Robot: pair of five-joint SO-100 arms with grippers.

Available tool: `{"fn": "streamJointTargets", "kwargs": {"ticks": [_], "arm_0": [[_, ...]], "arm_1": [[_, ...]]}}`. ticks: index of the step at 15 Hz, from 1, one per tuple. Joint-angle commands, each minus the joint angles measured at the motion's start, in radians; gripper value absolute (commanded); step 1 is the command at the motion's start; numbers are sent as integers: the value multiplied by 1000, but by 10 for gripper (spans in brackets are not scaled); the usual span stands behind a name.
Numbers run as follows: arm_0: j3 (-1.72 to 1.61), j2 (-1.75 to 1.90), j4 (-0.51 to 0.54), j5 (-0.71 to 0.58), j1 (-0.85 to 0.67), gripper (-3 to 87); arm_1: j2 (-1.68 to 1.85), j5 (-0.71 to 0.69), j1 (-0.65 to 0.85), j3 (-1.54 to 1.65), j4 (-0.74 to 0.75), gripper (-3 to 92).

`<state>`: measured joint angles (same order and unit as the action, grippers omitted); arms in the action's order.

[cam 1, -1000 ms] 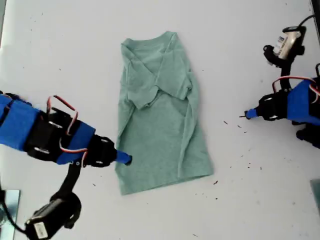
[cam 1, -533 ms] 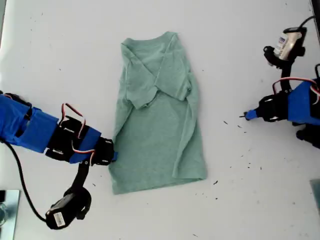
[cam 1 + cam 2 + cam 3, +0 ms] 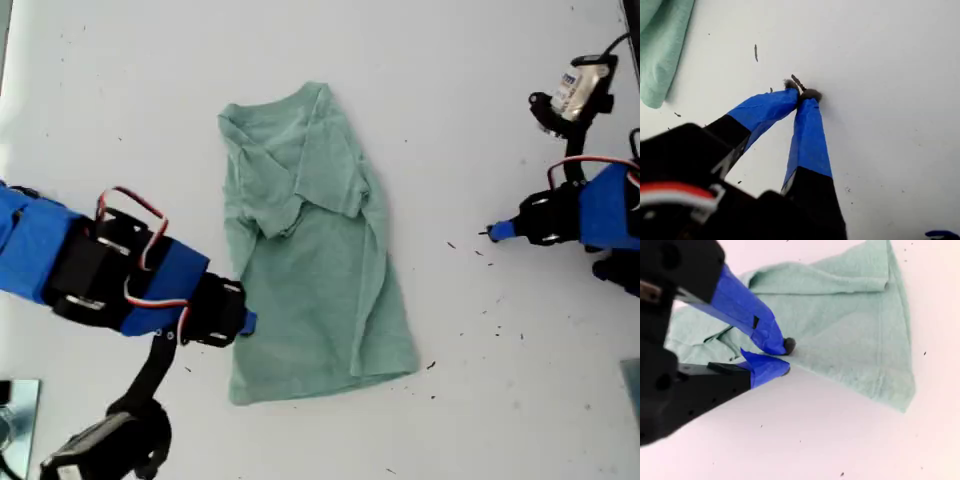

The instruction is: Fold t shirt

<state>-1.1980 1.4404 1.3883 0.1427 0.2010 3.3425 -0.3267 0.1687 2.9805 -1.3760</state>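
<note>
Pinching the long side edge of the t shirt (image 3: 308,250) between closed tips, my second gripper (image 3: 782,357) risks bunching or skewing the cloth if it drags further, since only a thin edge is caught. The shirt lies just ahead of those tips, long axis collar-to-hem, collar pointing away toward the exterior view's top. My first gripper (image 3: 802,93) rests shut and empty, well apart.

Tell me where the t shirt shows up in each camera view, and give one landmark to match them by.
Exterior view: the t shirt lies mid-frame on the white table, sleeves folded in.
First wrist view: only a green edge shows, apart from my first gripper.
Second wrist view: it fills the middle, with my second gripper at its edge.
Shared landmark: the shirt's hem corner nearest my first gripper.
</note>
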Motion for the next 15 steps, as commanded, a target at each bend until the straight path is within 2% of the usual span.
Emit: {"fn": "streamJointTargets", "kwargs": {"ticks": [1,3,4,5,8,11,15], "arm_0": [[232,-140,-20,-95,-58,-3],[276,-233,-147,-183,-97,7],[276,-270,-235,-235,-114,112],[276,-314,-305,-281,-132,180],[314,-518,-397,-362,-160,251],[316,-540,-410,-325,-129,256],[259,-207,-285,-305,-97,240]], "arm_1": [[21,14,-15,-21,-18,25],[32,15,-18,-21,-23,25],[37,17,-18,-20,-23,25],[40,18,-20,-18,-25,25],[54,25,-28,-14,-31,25],[64,28,-31,-8,-34,25],[71,37,-44,-8,-40,25]]}}
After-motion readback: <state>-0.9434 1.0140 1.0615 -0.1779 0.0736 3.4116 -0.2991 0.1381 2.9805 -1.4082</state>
